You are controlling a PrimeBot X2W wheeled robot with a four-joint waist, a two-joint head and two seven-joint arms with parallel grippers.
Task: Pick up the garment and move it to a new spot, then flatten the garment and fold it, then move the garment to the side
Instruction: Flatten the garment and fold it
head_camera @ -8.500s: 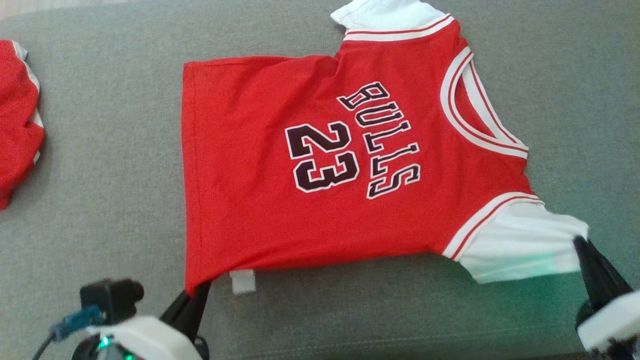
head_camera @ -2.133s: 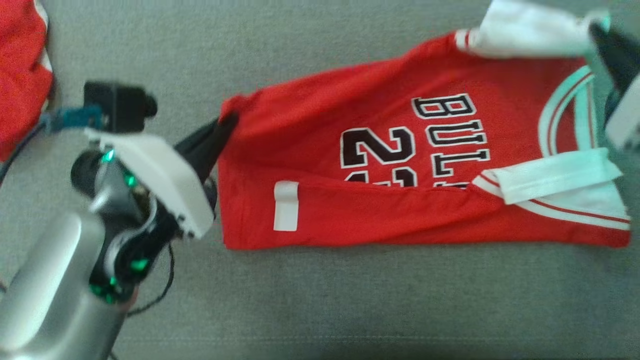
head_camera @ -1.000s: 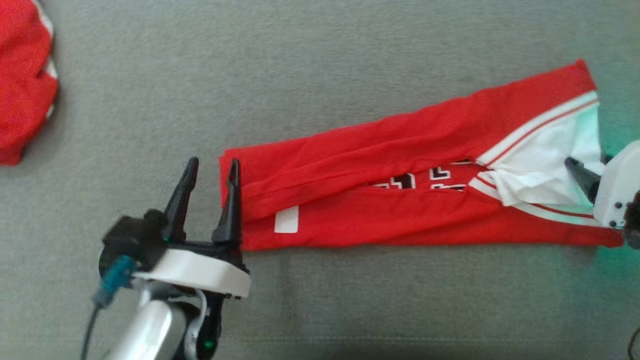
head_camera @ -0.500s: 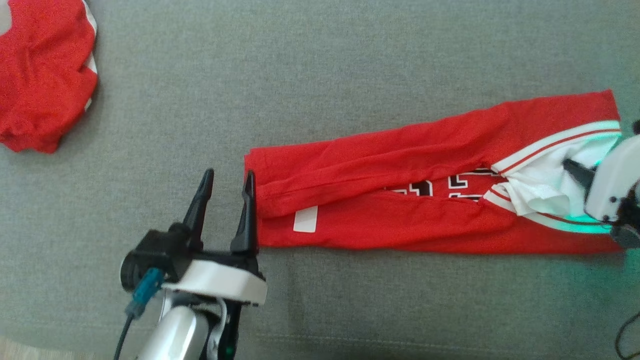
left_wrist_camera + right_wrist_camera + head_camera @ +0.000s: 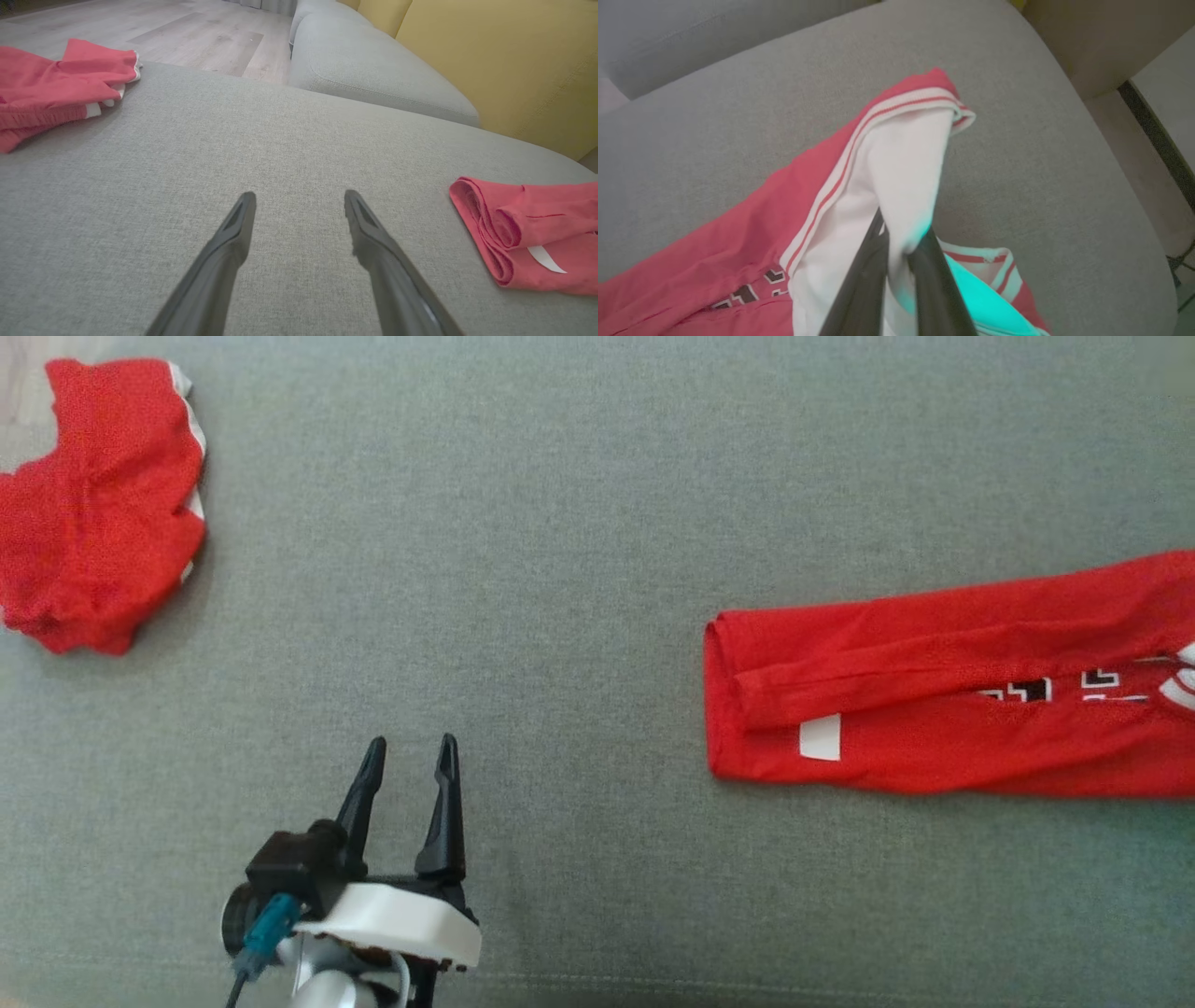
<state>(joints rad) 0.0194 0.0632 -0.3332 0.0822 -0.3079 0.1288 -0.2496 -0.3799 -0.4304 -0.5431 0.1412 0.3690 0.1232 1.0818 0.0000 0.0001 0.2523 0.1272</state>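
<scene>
Grey sofa cushion [image 5: 560,523] is spread under two red garments. Nearest, the left gripper [image 5: 412,740] is held apart, empty. At the right the folded jersey [image 5: 934,644] is laid, its white sleeve [image 5: 901,163] clamped by the right gripper [image 5: 903,233]. Far left, a crumpled garment [image 5: 93,523] is seen.

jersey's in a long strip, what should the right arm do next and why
Probably lift the white sleeve and carry that end over toward the hem end, folding the garment in half. The right gripper is shut on the sleeve, the jersey lies as a long narrow strip on the cushion, and the left gripper hovers open, apart from the hem.
</scene>
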